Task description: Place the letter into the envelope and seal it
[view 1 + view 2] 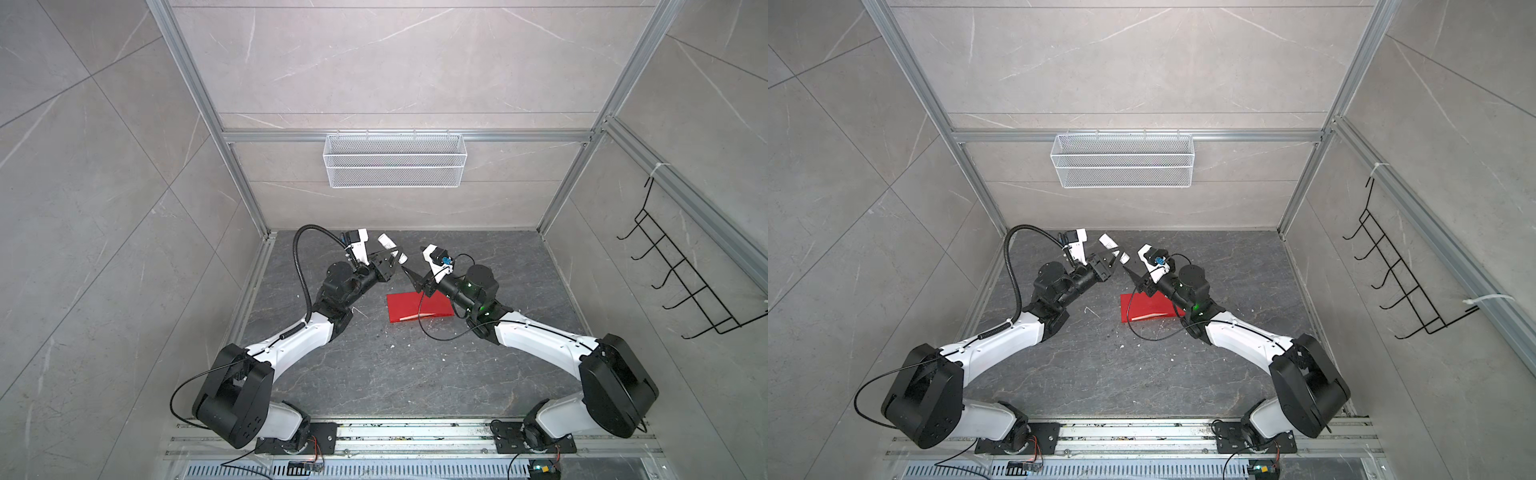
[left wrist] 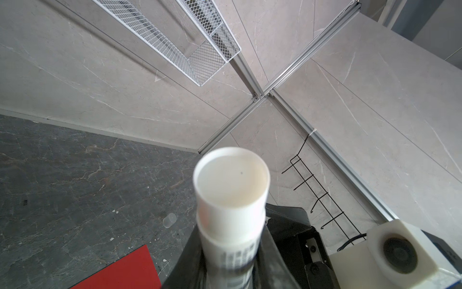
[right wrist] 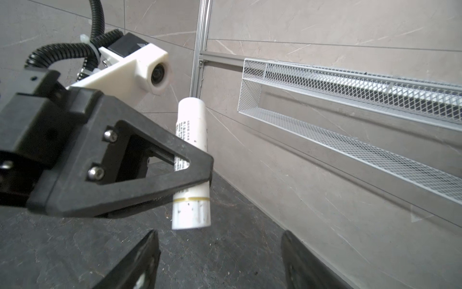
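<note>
While the left gripper [image 1: 394, 253] clamps the white glue stick [image 1: 385, 240] around its middle, tube tilted and lifted clear of the dark table [image 1: 374, 365], the right gripper [image 3: 218, 240] hangs just short of the tube's ringed end, jaws spread wide, holding nothing. Down beneath that right gripper, the red envelope [image 1: 411, 309] lies flat on the table, partly covered by the arm. A small clear cap [image 2: 170, 220] sits apart from it.

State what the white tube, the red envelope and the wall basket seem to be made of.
White tube: probably smooth plastic, slight sheen, printed label. Red envelope: matte paper, thin, lying flat. Wall basket: white-coated metal mesh, seemingly, open lattice.
</note>
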`<state>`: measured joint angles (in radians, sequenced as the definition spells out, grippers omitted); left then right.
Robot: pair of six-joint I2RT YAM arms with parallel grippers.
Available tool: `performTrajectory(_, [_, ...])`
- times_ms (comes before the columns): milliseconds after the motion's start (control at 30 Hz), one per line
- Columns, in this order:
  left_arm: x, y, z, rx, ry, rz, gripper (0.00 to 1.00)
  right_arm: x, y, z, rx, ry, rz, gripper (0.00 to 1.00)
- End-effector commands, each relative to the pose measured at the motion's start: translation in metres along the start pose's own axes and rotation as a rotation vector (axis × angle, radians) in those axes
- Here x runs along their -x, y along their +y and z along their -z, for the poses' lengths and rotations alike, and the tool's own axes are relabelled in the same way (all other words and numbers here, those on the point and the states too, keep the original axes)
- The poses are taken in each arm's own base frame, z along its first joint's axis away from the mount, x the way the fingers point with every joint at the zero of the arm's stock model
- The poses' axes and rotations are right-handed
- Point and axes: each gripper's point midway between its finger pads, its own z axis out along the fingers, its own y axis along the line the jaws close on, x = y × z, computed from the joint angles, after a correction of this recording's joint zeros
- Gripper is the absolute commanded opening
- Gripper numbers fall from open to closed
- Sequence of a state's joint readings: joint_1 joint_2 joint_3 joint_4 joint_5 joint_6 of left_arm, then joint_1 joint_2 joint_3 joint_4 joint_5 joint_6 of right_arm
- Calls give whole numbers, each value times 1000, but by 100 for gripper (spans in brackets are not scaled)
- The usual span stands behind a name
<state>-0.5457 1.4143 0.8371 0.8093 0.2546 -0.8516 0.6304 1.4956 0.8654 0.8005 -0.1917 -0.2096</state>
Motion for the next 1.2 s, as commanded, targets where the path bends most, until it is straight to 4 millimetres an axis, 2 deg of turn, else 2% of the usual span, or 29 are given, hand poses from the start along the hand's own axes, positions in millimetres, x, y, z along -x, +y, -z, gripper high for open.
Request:
performTrajectory(0, [23, -25, -3, -81, -77, -4, 0, 12, 0, -2, -21, -74, 18, 71])
performTrajectory(567, [21, -28, -4, -107, -70, 24, 0, 10, 16, -15, 24, -81, 47, 46])
performTrajectory(967, [18, -29, -7, -118, -51, 26, 0, 11, 15, -18, 8, -86, 76, 43])
performTrajectory(1167, [16, -29, -8, -119, -43, 25, 0, 10, 12, -20, -8, -86, 86, 36])
